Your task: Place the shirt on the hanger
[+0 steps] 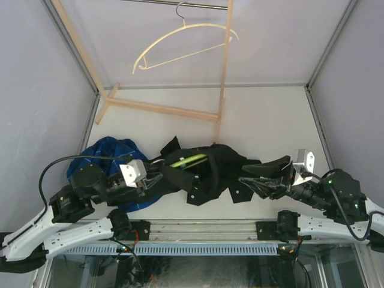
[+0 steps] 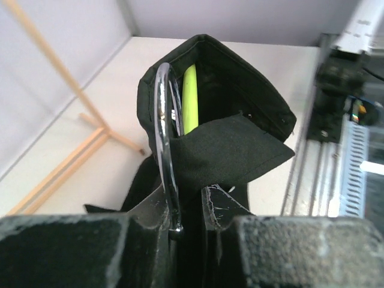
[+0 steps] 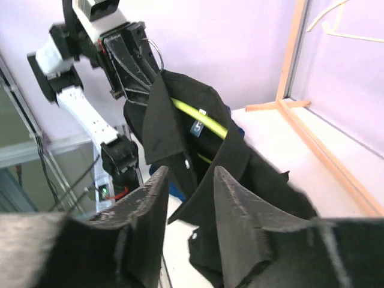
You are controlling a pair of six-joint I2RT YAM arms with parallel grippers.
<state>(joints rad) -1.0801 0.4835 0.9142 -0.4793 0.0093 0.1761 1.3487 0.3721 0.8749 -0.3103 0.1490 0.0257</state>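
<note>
Blunt black fingers (image 2: 141, 225) crowd the bottom of the left wrist view, where the left gripper (image 2: 183, 210) is pressed together on the metal hook (image 2: 163, 132) of the hanger (image 2: 190, 96). Its lime-green arm runs straight away from the jaws, up the frame, into the collar of the shirt (image 2: 240, 150). From above, that long axis lies left to right across the middle of the frame, with the black cloth draped over it and trailing towards the right over the table (image 1: 270, 114). The right gripper (image 3: 191, 174) is spread with nothing between its jaws; in its own view the shirt hangs just ahead of the tips, at centre frame. My judgement is that the right arm is nearer the loose side, so easing the cloth over the hanger's far shoulder falls to it.
</note>
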